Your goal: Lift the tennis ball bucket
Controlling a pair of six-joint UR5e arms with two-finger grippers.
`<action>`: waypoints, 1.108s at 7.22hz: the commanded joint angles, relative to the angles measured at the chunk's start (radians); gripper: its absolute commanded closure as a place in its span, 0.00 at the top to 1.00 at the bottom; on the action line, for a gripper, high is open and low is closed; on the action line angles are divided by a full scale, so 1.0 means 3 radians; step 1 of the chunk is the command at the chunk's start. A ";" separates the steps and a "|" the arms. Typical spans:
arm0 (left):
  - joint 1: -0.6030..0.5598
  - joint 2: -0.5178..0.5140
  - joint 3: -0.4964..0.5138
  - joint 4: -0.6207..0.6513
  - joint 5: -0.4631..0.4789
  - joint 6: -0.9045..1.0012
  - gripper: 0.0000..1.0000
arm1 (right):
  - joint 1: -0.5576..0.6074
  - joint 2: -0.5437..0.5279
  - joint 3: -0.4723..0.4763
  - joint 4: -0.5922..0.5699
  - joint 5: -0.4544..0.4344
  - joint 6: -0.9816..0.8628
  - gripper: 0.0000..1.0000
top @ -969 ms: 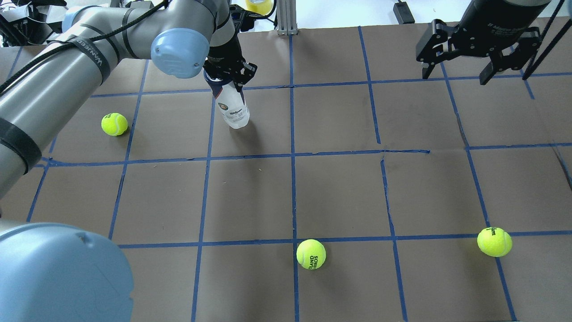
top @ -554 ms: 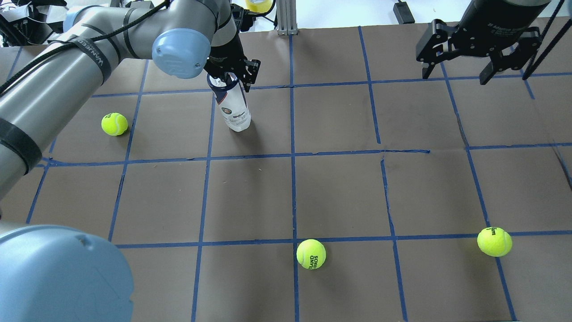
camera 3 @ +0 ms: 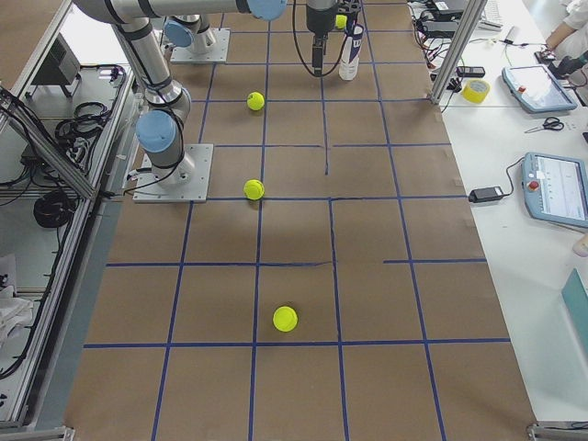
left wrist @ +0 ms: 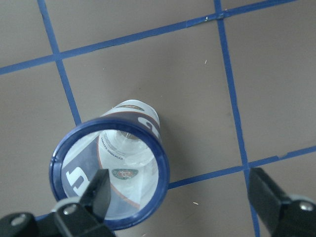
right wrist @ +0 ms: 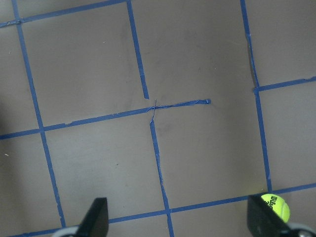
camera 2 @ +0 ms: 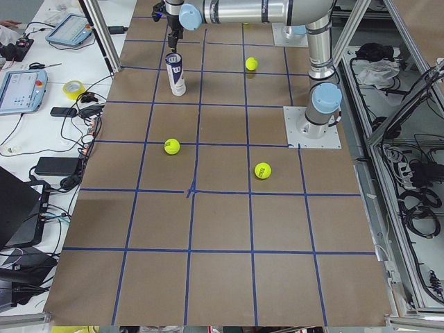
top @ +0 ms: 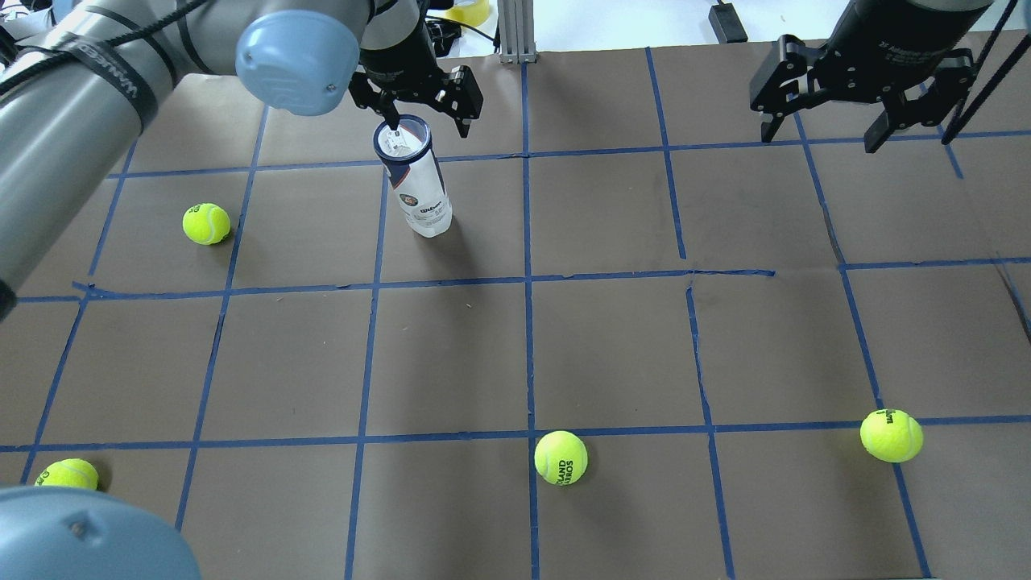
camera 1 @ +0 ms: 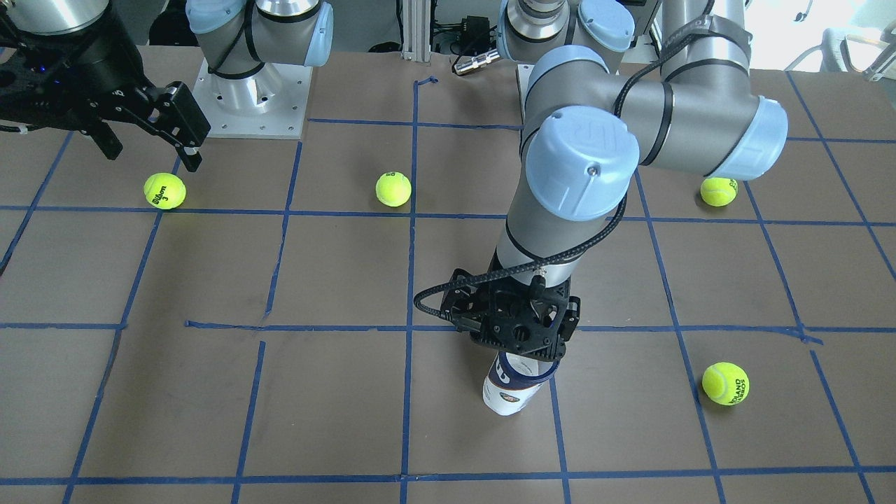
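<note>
Left hand (top: 429, 125) is hovering, jaws spread, over the upright tennis ball bucket (top: 420, 189), which is standing ungripped on the table (top: 604, 338). The bucket is sitting off-centre beneath one finger. Right hand (top: 821, 135) is idling, jaws apart.

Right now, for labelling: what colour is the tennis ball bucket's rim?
Navy blue, clearest on the tennis ball bucket in the left wrist view.

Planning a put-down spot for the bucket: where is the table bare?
Barest: the middle squares of the table, between the tennis ball bucket and the centre ball, and the stretch from the bucket across to below the right gripper. Crowded: around the bucket under the open left gripper; the robot-side edge also holds a left ball and a right ball.
</note>
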 commanded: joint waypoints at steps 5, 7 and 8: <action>0.0523 0.0854 -0.0303 -0.0711 0.0002 -0.0048 1.00 | 0.0000 0.0001 0.0000 0.0000 -0.0005 -0.0005 1.00; 0.0655 0.1116 -0.0615 -0.0716 0.0149 -0.0058 1.00 | 0.0005 -0.0019 0.0000 0.0000 -0.0005 -0.0020 1.00; 0.0666 0.1223 -0.0763 -0.0696 0.0328 -0.0073 1.00 | 0.0030 -0.0019 0.0000 0.0000 0.0000 -0.0071 1.00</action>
